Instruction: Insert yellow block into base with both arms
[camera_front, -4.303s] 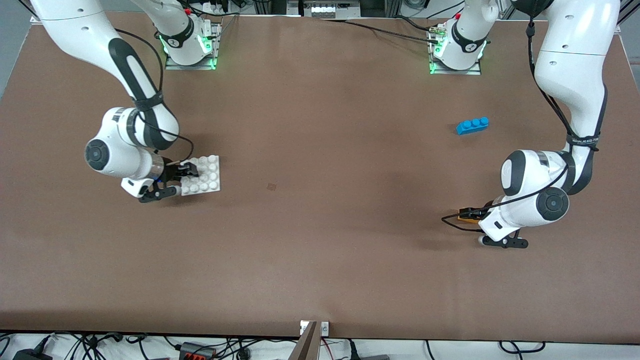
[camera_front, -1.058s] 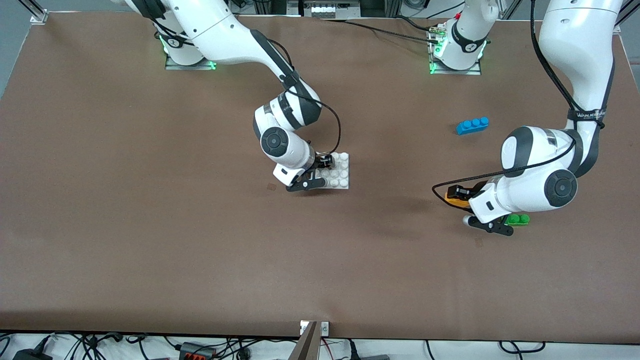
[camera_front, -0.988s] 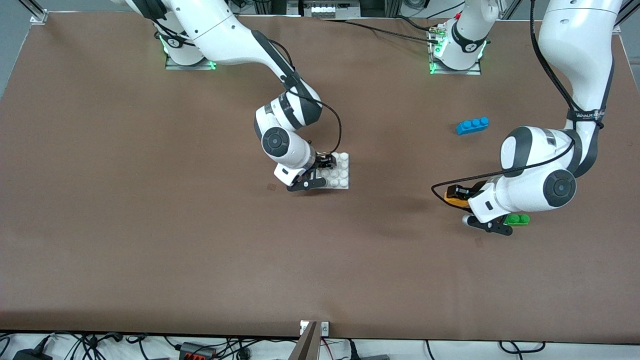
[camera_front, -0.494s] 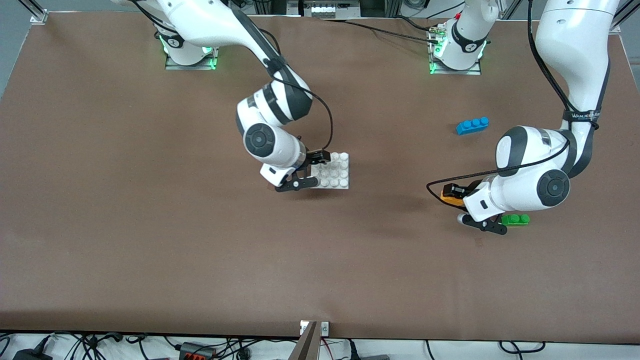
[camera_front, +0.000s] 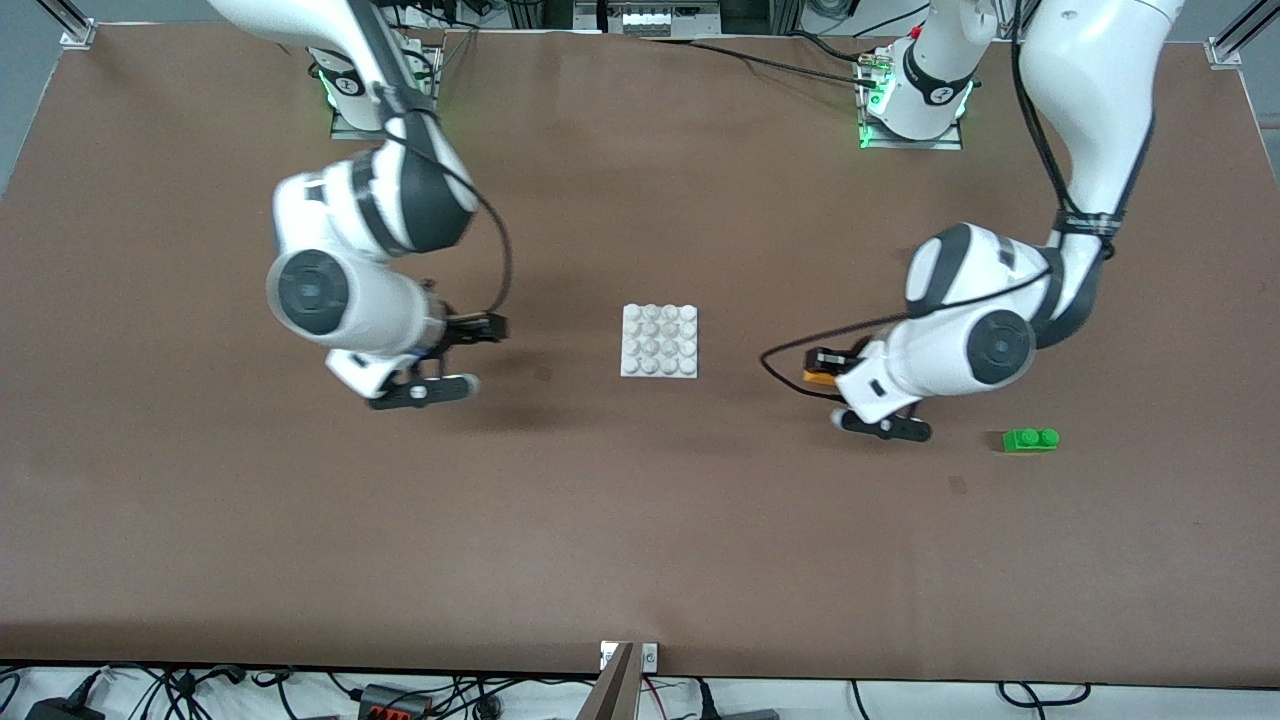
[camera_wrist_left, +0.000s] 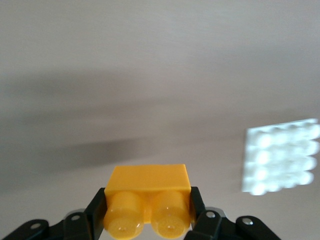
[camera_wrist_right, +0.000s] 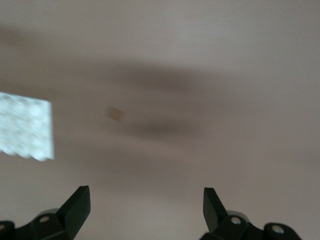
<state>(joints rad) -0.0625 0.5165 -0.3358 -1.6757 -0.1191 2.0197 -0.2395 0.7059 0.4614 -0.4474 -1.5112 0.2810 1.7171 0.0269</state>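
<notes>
– What's changed?
– Right gripper (camera_front: 470, 352) has let go of the white plate (camera_front: 659, 340) and pulled away, jaws wide and empty.
– And the left gripper (camera_front: 836, 372)?
– Clamped on the yellow block (camera_wrist_left: 148, 201), in the air, now beside the plate.

right gripper (camera_front: 478, 352) left base (camera_front: 659, 340) | left gripper (camera_front: 822, 372) seemingly carried yellow block (camera_front: 818, 376) closer

Your spare brick and the table

You have a green brick (camera_front: 1031, 439) lying on the brown table (camera_front: 640, 540), toward the left arm's end.
</notes>
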